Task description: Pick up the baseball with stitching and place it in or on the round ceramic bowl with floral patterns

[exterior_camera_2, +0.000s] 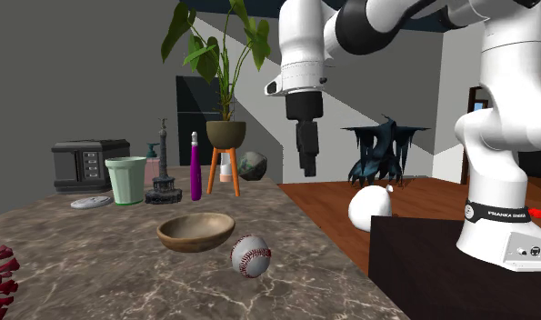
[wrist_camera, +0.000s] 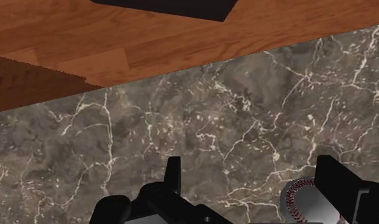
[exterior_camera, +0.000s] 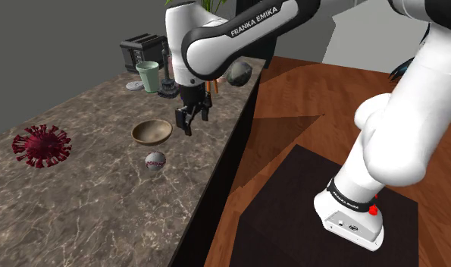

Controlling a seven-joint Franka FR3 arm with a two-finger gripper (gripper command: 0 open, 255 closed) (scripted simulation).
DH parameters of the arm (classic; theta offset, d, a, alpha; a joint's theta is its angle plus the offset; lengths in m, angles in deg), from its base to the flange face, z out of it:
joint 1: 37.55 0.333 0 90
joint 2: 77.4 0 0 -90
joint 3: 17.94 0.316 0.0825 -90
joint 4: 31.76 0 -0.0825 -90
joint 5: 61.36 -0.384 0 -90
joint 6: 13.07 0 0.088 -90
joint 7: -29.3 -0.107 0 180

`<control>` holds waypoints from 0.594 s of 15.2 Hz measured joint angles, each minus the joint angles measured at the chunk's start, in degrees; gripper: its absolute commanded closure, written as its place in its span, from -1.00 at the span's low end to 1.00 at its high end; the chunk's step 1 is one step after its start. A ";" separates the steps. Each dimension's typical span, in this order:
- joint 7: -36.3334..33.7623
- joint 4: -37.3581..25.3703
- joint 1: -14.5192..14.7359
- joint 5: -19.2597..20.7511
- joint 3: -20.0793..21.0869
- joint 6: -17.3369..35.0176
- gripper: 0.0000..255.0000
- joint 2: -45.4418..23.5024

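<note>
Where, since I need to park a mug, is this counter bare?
Bare counter lies between the spiky red toy and the bowl, and on the near end past the baseball. The far end is crowded around the cup and toaster.

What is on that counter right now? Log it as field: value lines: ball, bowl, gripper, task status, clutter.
ball: baseball, white with red stitching, lying on the marble counter just beside the bowl
bowl: bowl, brown, upright, nothing in it
gripper: gripper open, holding nothing, in the air above the counter
task status: baseball not yet picked up
clutter: green cup, black toaster, red spiky model, purple bottle
</note>
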 measured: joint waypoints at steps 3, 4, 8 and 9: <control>-2.06 -4.98 1.07 1.15 0.75 1.48 -1.00 -6.47; -2.95 -6.74 1.63 1.52 1.04 1.78 -1.00 -8.54; -5.56 -15.11 3.76 3.26 1.49 2.23 -1.00 -17.37; -5.86 -16.69 4.15 3.57 1.50 2.50 -1.00 -19.19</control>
